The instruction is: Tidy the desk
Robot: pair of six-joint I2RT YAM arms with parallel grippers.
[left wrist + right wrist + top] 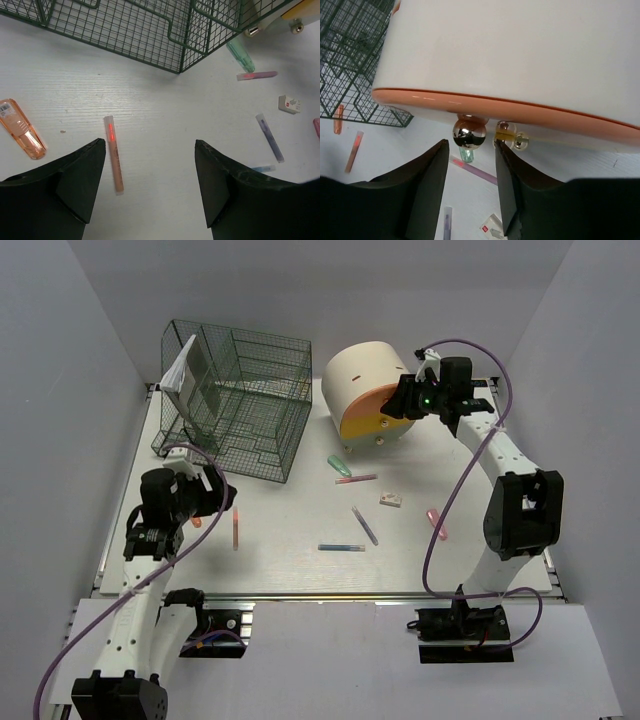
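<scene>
The left claw [150, 150] was noted spread wide, nothing held, poised over the tabletop [150, 100]. An orange pen [114, 155] was seen lying on it just beside one finger. Bare surface was observed ahead up to the green wire rack [150, 30]. The right claw [471, 145] was found partly parted at the chrome knob [469, 131] of the cream drawer unit [520, 50], near the tabletop's far edge. Contact could not be told.

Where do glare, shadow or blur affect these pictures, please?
Top external view: even light, only soft shadows on the desk. Left wrist view: sharp surface, the left gripper a dark silhouette. Right wrist view: the chrome knob mirrors its surroundings, and the pen beneath looks blurred.
</scene>
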